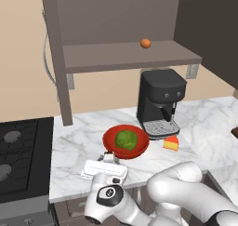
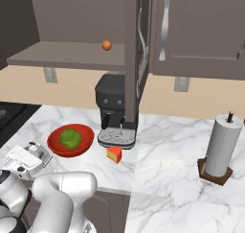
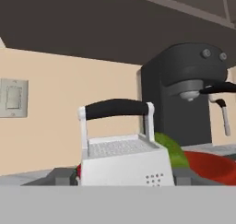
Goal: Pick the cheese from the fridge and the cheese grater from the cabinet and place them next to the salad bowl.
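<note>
The silver cheese grater point(image 1: 109, 158) point(image 2: 34, 150) point(image 3: 124, 158) stands upright on the marble counter, just in front and left of the red salad bowl point(image 1: 139, 150) point(image 2: 55, 148) point(image 3: 207, 165) with its green leafy ball point(image 1: 126, 140). My gripper point(image 1: 108, 162) point(image 2: 32, 154) point(image 3: 120, 177) is low at the grater, its jaws parted to either side of the body with a sliver of gap on the left. The cheese point(image 1: 171, 142) point(image 2: 114, 154) lies on the counter right of the bowl. The cabinet point(image 1: 116, 55) point(image 2: 72, 54) hangs above. The fridge is out of view.
A black coffee machine point(image 1: 160, 102) point(image 2: 115, 110) point(image 3: 184, 94) stands behind the bowl. A small orange ball point(image 1: 145, 43) point(image 2: 106, 45) rests on the cabinet shelf. A stove point(image 1: 21, 150) adjoins the counter on the left; a paper towel roll point(image 2: 220, 148) stands far right.
</note>
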